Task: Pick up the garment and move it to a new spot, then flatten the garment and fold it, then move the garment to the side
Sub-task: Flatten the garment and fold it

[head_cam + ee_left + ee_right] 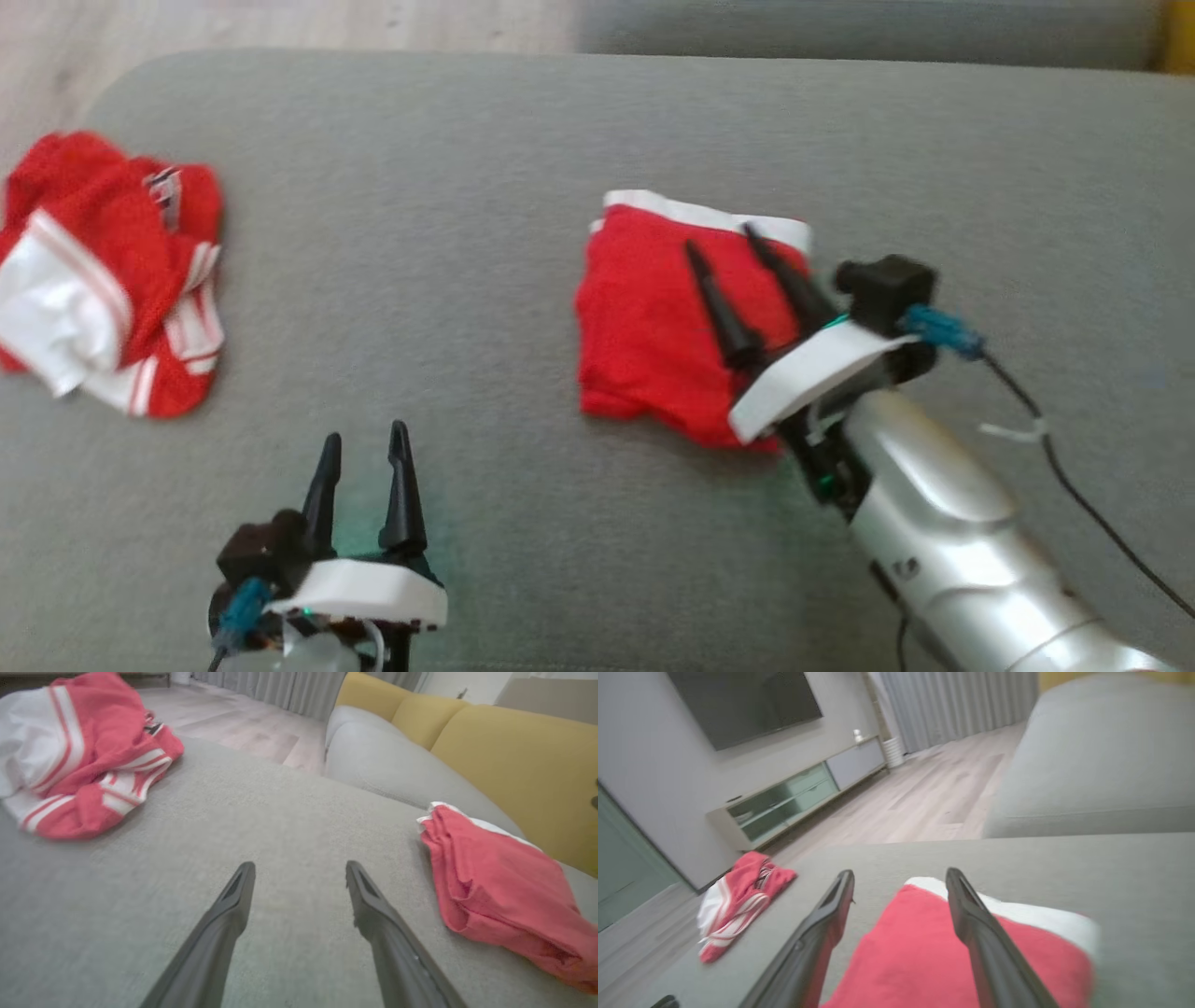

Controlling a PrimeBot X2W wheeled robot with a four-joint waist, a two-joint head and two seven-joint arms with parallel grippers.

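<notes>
Red folded garment (644, 327), right gripper (721, 237) over it, jaws wide, holding nothing

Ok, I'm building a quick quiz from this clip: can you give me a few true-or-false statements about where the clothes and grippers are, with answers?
1. The right gripper is over the folded red garment. True.
2. The right gripper is clamped shut on the folded red garment. False: its fingers stand apart.
3. The left gripper is open over bare grey cushion. True.
4. The crumpled red and white garment touches the folded one. False: they lie well apart, with the crumpled one on the robot's left.
</notes>
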